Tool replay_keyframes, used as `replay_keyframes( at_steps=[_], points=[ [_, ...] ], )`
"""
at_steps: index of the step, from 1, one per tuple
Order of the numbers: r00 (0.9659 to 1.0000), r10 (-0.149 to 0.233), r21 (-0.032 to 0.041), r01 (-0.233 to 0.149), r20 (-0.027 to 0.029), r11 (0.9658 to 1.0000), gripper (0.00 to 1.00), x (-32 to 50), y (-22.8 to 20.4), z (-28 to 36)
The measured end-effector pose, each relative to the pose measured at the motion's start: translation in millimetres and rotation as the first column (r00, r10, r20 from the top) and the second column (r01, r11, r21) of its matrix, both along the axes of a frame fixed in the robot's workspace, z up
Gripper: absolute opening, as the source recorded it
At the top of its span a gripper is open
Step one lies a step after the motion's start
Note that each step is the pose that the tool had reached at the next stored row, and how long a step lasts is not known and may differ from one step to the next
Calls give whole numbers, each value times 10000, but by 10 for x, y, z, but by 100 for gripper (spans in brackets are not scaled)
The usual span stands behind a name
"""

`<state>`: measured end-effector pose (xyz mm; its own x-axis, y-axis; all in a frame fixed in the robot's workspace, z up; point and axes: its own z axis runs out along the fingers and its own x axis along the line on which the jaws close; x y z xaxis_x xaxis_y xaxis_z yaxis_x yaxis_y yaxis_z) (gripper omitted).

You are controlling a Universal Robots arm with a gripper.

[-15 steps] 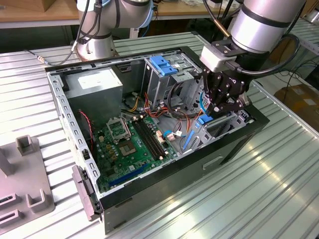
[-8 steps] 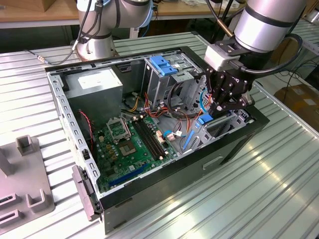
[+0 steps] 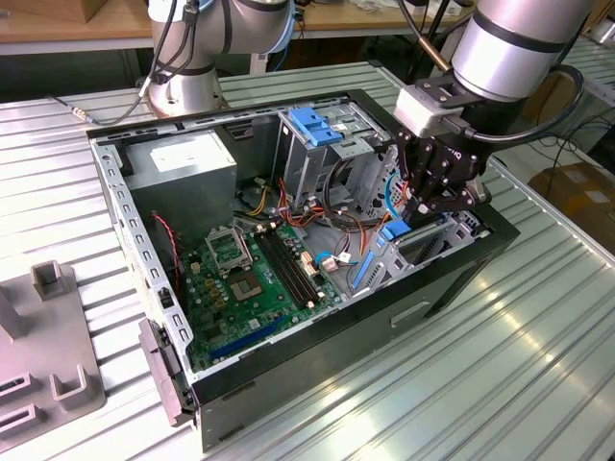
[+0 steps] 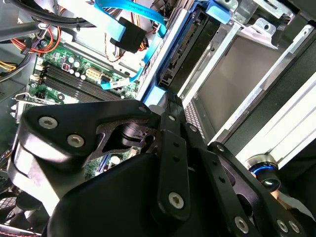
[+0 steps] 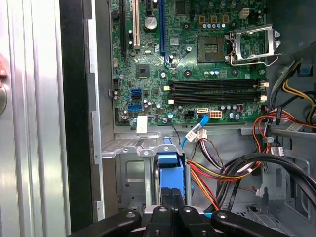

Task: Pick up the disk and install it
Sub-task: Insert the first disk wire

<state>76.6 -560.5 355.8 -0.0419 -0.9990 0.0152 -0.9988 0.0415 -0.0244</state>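
The disk (image 3: 393, 231) stands on edge in the metal drive bay at the exterior view's right end of the open computer case (image 3: 452, 279). Its dark body (image 4: 190, 47) runs down into the bay between bright blue carrier rails (image 4: 174, 37). My gripper (image 3: 415, 213) hangs straight above it. In the first wrist view the black fingers (image 5: 165, 197) sit close together on the blue carrier's upper edge (image 5: 168, 165), so the gripper (image 5: 171, 196) is shut. In the second wrist view the gripper's linkage hides the disk's near end.
Orange, red and black cable bundles (image 5: 232, 170) and a thin blue data cable (image 4: 131, 12) lie beside the bay. The green motherboard (image 3: 245, 274) fills the case floor, with a power supply (image 3: 183, 168) and a blue-latched upper bay (image 3: 312, 125) behind. A grey fixture (image 3: 48, 365) stands on the ribbed table.
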Motion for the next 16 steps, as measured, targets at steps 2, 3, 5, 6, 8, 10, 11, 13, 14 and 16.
replay_keyframes(
  at_steps=[2, 3, 5, 6, 8, 10, 11, 13, 14, 16],
  points=[
    [10000, 2, 0, -2, -1, 10000, 10, 13, 0, 0],
    [10000, 2, -1, -2, 0, 10000, 10, 27, -1, 0],
    [10000, 0, 0, 0, 0, 10000, 10, 78, 0, 0],
    [10000, 0, 0, 0, 0, 10000, 10, 99, 0, 0],
    [10000, 0, -6, 0, -1, 10000, 10, 208, 0, -1],
    [10000, 12, -6, -12, 0, 10000, 10, 256, 0, -1],
    [9999, 145, -5, -145, -2, 9999, 10, 293, 0, -1],
    [9986, 526, -7, -526, -7, 9986, 10, 317, 0, 3],
    [9980, 630, -6, -630, -8, 9980, 10, 322, 0, 6],
    [9967, 812, -2, -813, -24, 9967, 10, 338, 0, 20]
  ],
)
